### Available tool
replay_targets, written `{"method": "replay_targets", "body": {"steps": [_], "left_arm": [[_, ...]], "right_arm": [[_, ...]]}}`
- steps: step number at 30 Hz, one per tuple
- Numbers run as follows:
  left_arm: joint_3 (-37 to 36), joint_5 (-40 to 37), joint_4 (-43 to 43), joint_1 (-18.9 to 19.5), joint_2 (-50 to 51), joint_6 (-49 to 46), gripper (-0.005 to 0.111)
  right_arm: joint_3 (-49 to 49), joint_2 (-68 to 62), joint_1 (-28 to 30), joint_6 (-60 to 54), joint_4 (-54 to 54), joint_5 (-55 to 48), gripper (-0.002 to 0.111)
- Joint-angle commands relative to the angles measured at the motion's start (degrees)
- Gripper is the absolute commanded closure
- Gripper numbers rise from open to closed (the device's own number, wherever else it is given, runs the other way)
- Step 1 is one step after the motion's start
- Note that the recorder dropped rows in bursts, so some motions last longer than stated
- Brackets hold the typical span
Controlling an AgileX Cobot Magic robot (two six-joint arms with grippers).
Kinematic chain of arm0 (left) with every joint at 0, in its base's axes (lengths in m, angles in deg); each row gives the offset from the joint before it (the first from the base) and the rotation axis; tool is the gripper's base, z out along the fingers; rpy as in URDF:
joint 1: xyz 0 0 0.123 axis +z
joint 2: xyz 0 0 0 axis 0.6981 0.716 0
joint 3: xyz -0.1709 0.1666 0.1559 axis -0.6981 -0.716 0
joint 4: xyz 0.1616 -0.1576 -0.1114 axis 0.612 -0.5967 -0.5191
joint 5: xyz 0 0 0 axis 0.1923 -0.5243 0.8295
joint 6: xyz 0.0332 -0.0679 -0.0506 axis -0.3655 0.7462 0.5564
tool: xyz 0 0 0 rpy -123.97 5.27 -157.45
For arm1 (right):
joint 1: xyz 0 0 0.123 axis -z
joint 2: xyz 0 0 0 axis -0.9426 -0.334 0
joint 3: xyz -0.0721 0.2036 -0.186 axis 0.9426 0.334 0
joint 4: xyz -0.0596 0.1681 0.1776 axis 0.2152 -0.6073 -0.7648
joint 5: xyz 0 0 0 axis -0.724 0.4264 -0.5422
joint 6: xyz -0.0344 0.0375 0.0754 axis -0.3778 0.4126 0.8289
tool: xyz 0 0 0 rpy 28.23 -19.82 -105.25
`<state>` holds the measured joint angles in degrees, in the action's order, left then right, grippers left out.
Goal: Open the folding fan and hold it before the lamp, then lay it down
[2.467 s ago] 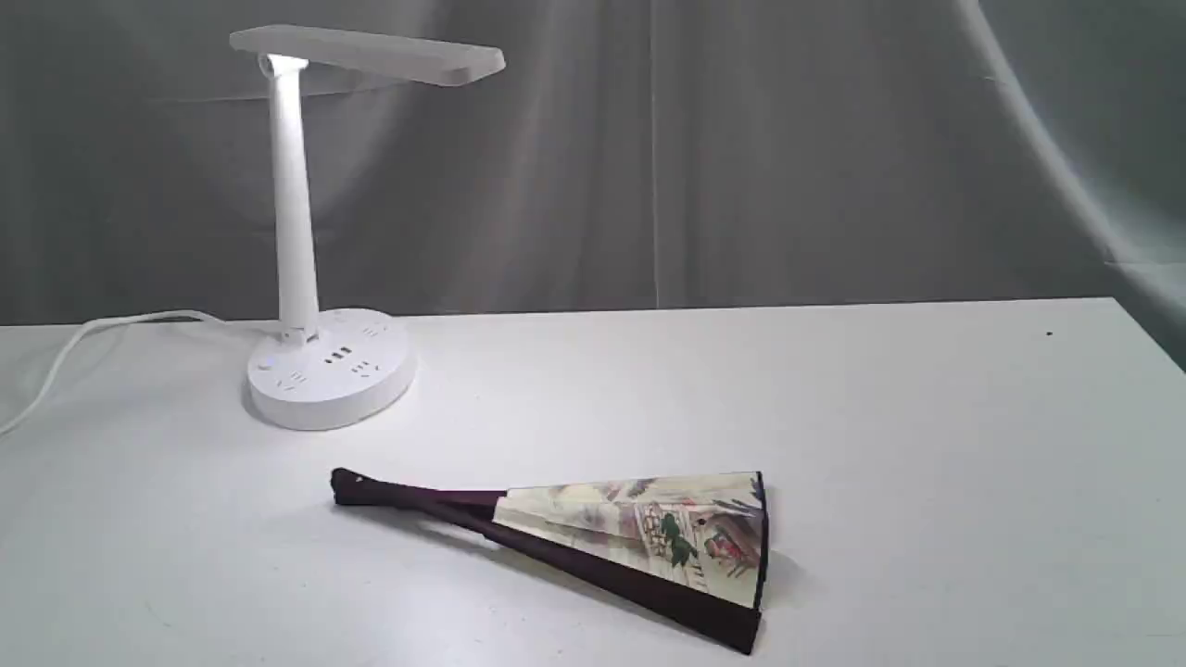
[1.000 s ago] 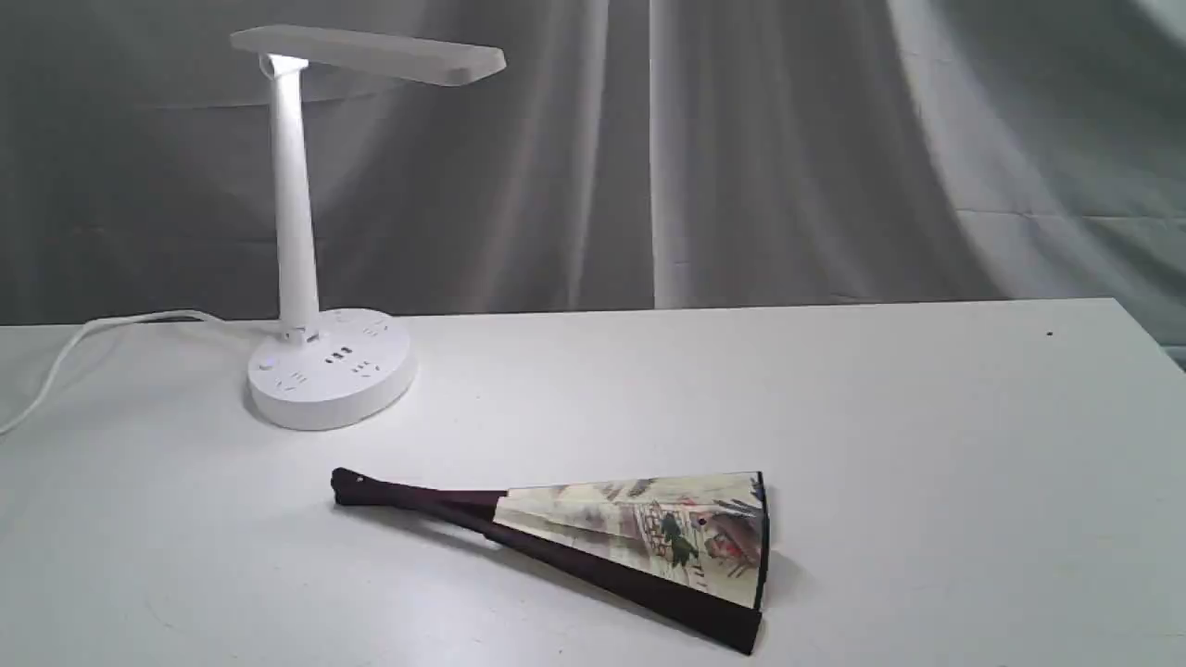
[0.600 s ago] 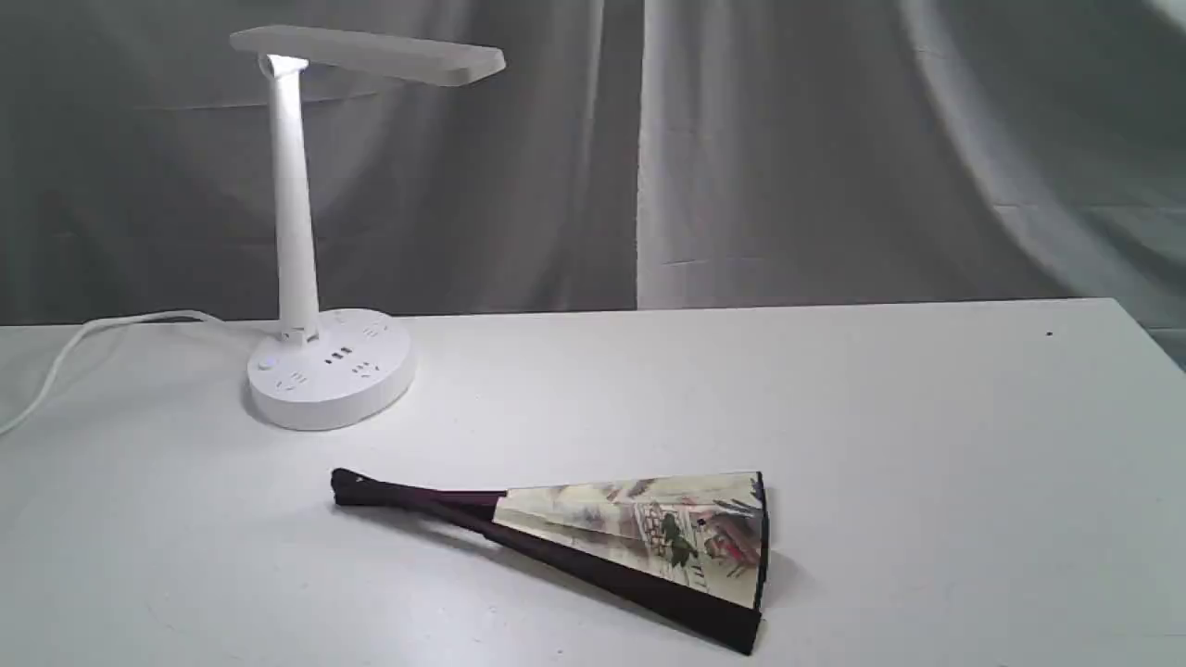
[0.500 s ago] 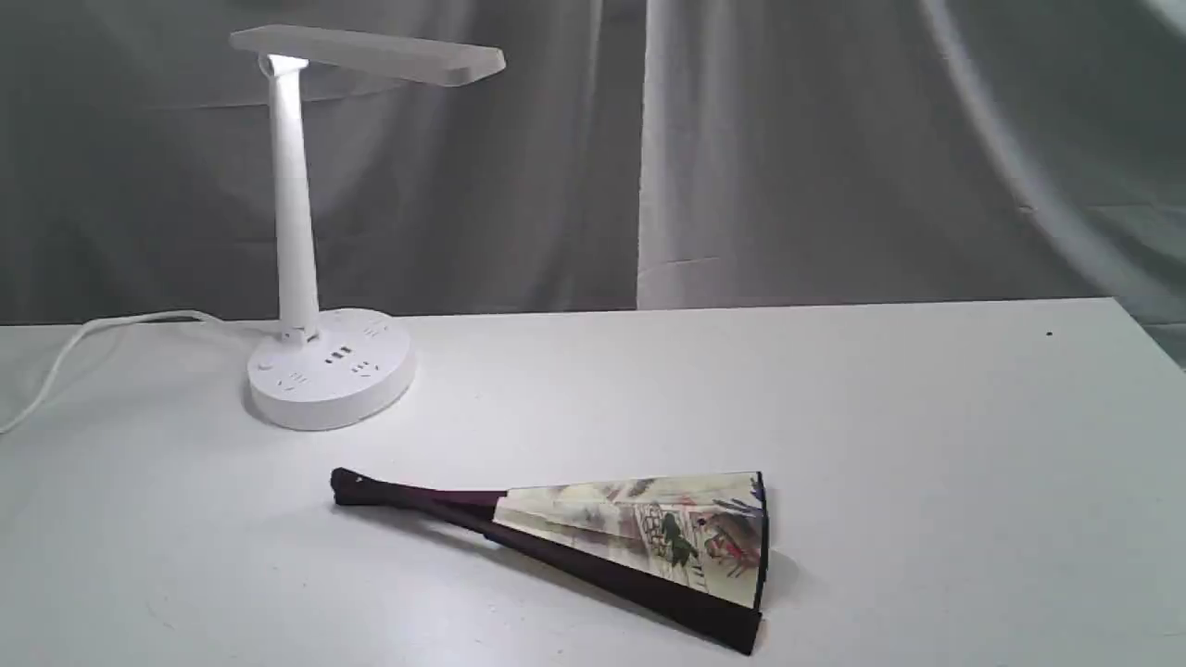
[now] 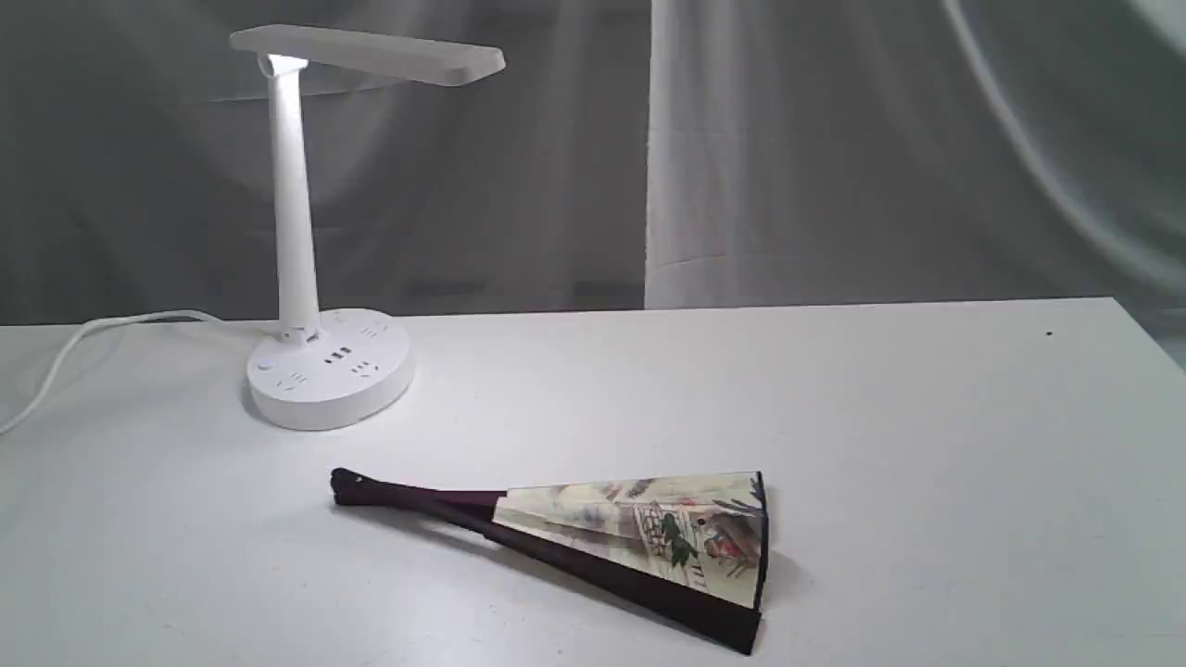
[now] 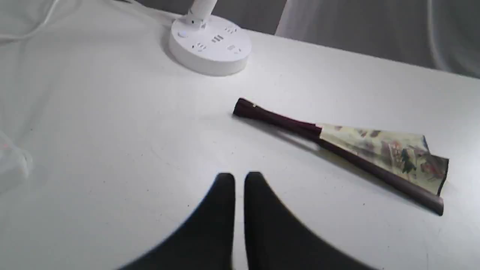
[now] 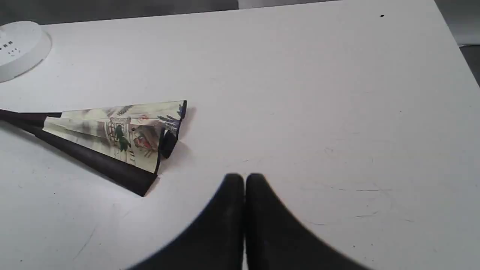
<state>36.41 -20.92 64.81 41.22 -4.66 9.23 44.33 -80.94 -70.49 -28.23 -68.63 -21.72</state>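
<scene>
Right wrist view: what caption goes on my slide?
Shut black jaws near a partly open painted folding fan lying on a white table.

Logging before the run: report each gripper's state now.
Black left gripper: closed, holding nothing.
Black right gripper: closed, holding nothing.

White table: lamp standing, cord trailing from base; folding fan lying flat nearby, slightly open

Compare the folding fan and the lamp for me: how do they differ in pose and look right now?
The folding fan lies flat, only partly spread; the lamp stands upright. The folding fan has dark maroon ribs and a painted cream leaf; the lamp is plain white. Both rest on the white table, apart from each other.
</scene>
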Motion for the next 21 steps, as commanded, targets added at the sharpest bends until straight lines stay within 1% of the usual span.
{"method": "replay_targets", "body": {"steps": [1,3,5,7,9,12,14,17,19,21], "left_arm": [[0.3,0.19,0.15,0.15,4.4,-2.61,0.102],[1.42,-0.36,0.15,0.15,7.54,-5.62,0.102],[3.67,-1.61,0.15,0.15,10.67,-6.66,0.102],[6.21,-2.28,0.15,0.15,14.63,-8.06,0.102],[8.37,-2.43,0.15,0.15,18.84,-11.46,0.102],[10.6,-3.0,0.15,0.15,24.47,-14.39,0.102],[11.43,-3.1,0.15,0.15,27.96,-14.39,0.102],[11.45,-0.78,-0.1,0.15,33.05,-17.24,0.102],[11.45,0.75,-1.23,0.15,36.47,-19.27,0.102],[11.45,2.58,-4.32,0.15,39.58,-22.46,0.096]], "right_arm": [[-3.06,-4.24,-0.05,-0.8,0.79,-0.95,0.108],[-3.57,-6.62,-0.05,-0.69,0.79,0.43,0.108],[-3.87,-8.63,-0.05,-0.69,0.68,1.37,0.108],[-4.69,-11.33,-0.05,-0.69,0.57,1.49,0.108],[-5.59,-14.02,-0.05,-0.69,0.57,1.38,0.108],[-6.54,-17.67,-0.05,-0.82,0.57,1.38,0.108],[-6.53,-19.68,-0.05,-0.82,0.57,1.87,0.108],[-6.53,-22.63,-0.05,-1.51,0.57,2.78,0.108],[-6.53,-24.23,-0.05,-3.6,0.37,2.96,0.103],[-6.53,-25.69,-0.05,-5.3,-0.32,2.96,0.093]]}}
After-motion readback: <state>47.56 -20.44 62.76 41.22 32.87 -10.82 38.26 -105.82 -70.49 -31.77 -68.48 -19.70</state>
